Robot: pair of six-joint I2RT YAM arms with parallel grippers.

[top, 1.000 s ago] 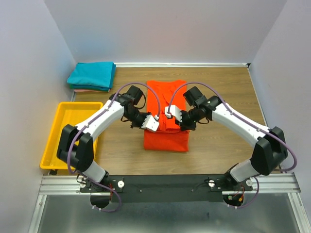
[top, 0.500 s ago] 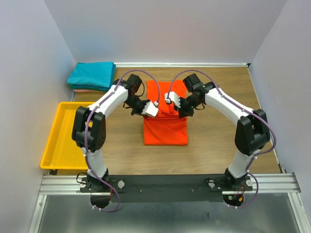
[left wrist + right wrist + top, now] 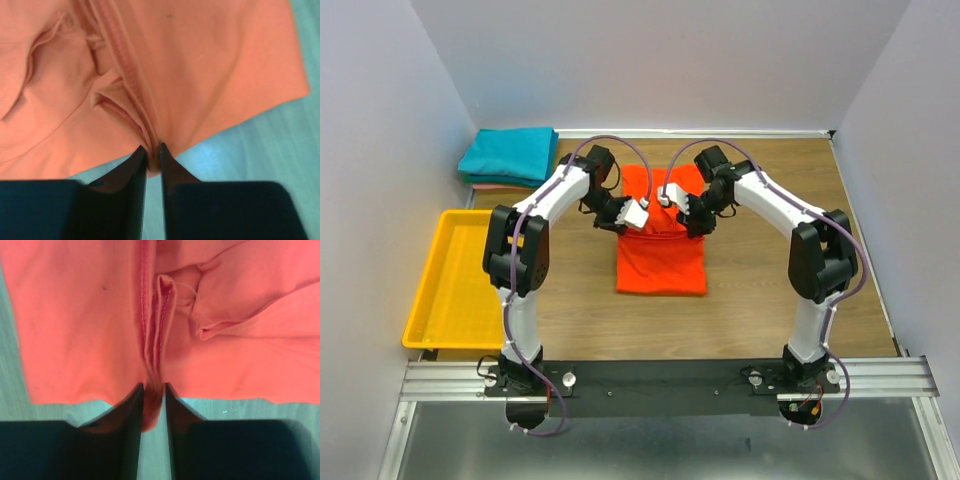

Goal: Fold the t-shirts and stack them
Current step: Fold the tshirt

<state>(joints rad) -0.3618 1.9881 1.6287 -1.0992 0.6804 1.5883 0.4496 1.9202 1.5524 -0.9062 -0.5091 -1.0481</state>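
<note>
The orange-red t-shirt [image 3: 660, 255] lies partly folded in the middle of the table. My left gripper [image 3: 638, 213] is opening on a bunched fold of the orange-red t-shirt [image 3: 165, 75] at its left edge. My right gripper [image 3: 670, 197] is opening on a pleated fold of the same shirt [image 3: 75, 330] at its right edge. Both are loosening their hold on the near layer at the shirt's middle. The teal t-shirt [image 3: 508, 155] lies folded at the back left on top of the pale pink t-shirt [image 3: 480, 184], of which only an edge shows.
A yellow plastic tray [image 3: 460, 280] stands at the left edge of the table. White walls close in the back and both sides. Bare wood shows in front of the shirt and to its right.
Both grippers have carried the shirt's near edge away from the bases toward the far end, folding the shirt over itself. The visible shirt has become shorter.
</note>
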